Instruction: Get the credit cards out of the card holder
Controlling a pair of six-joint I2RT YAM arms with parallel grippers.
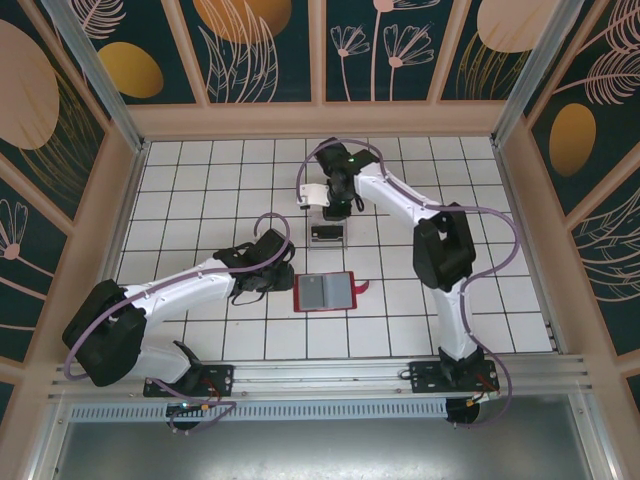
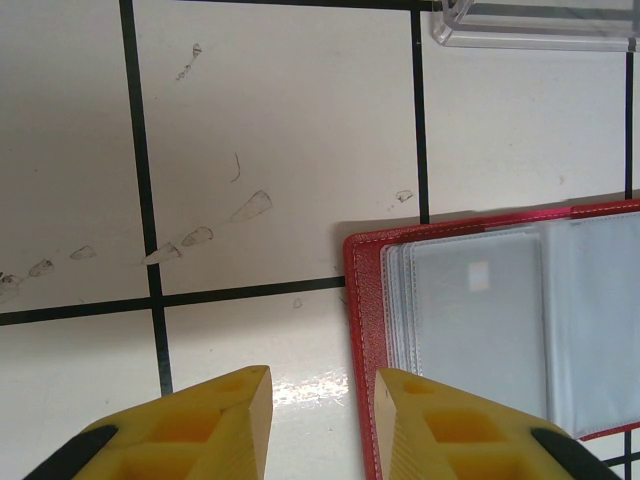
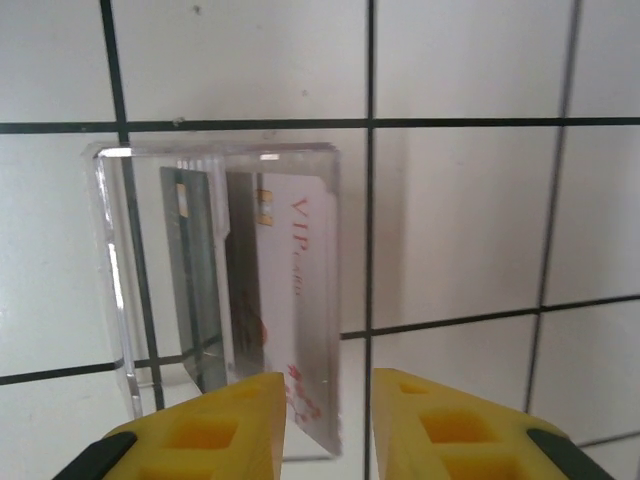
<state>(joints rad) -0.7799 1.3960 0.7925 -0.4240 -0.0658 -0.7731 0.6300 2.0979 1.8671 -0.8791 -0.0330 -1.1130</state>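
Note:
The red card holder lies open on the tiled floor, grey-blue pockets up, its tab pointing right. In the left wrist view its left edge runs beside my right finger, and a pale grey card shows through a clear pocket. My left gripper is open over bare tile at that edge. Two credit cards stand in the clear tray: a pale one with red lettering and a grey one. My right gripper is open, the pale card's near corner between its fingers.
The clear tray stands one tile beyond the card holder, under the right gripper. The left gripper hovers just left of the holder. Wooden walls ring the tiled floor, and tiles lie bare to the far left and right.

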